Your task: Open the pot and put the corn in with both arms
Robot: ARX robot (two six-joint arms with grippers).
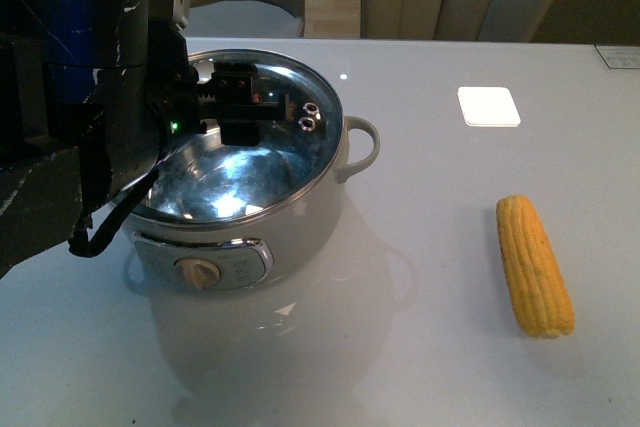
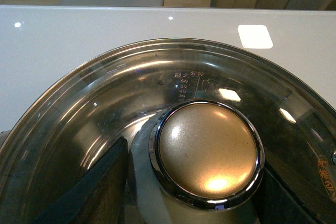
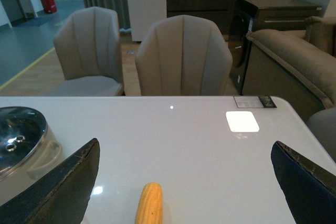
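Note:
The cream-white pot point(image 1: 300, 237) stands at the table's left with its knob panel facing me. Its glass lid point(image 1: 250, 172) rests on the rim. My left arm point(image 1: 90, 97) hangs over it. In the left wrist view my left gripper point(image 2: 194, 195) is shut on the lid's golden knob point(image 2: 206, 153), with a dark finger on each side. The yellow corn point(image 1: 535, 265) lies lengthwise on the table to the right of the pot. My right gripper point(image 3: 181, 187) stands open above the table, and the tip of the corn point(image 3: 149, 205) lies between its fingers, nearer one side.
A bright white square point(image 1: 488, 105) shows on the table point(image 1: 420, 367) behind the corn. Grey chairs point(image 3: 182, 56) stand beyond the far edge, and a sofa point(image 3: 294, 66) is at the right. A label point(image 1: 617, 55) sits at the far right corner.

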